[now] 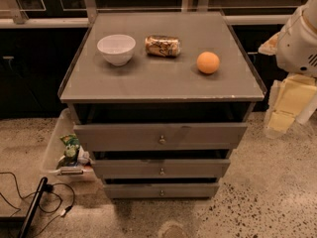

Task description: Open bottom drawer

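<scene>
The bottom drawer (161,190) sits lowest under the front edge of the table (163,86), its small knob (161,193) at centre, below the middle drawer (161,168) and the top drawer (161,134). The tool (288,105) hangs off the table's right edge, well apart from the drawers; whether it is wide or narrow I cannot tell. On the table lie a white bowl (116,48), a can (162,46) on its side and an orange (208,62).

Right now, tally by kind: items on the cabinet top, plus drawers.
Bowl: 1
Can: 1
Orange: 1
Drawers: 3 (top drawer, middle drawer, bottom drawer)
Total: 6
Gripper hangs right of the cabinet, touching no drawer.
</scene>
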Robot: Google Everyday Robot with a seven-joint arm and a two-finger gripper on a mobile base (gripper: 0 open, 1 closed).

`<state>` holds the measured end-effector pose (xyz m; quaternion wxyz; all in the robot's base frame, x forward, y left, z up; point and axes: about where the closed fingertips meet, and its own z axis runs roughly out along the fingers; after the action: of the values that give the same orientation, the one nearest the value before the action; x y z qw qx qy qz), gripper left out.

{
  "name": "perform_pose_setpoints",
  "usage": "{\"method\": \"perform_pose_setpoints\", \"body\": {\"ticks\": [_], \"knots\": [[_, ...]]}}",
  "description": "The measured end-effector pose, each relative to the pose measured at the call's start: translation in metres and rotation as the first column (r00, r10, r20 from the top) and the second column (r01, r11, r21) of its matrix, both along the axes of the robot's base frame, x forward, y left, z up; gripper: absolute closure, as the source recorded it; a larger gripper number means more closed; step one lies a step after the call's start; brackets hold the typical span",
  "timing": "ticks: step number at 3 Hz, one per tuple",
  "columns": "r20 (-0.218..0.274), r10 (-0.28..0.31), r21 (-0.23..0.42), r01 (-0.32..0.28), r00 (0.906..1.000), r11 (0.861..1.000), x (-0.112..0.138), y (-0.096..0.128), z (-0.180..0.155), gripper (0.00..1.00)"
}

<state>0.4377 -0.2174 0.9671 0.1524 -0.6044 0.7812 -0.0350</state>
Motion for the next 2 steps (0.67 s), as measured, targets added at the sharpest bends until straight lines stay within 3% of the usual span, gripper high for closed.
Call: {"method": "perform_pose_setpoints", "body": {"ticks": [1, 2], "knots": [[-0.048, 0.014, 0.002, -0.014, 0.9988, 1.0, -0.003, -0.005, -0.038, 0.0], [-0.101, 0.05, 0.0, -0.051, 0.9936, 0.999, -0.012, -0.017, -0.097, 0.0]]}}
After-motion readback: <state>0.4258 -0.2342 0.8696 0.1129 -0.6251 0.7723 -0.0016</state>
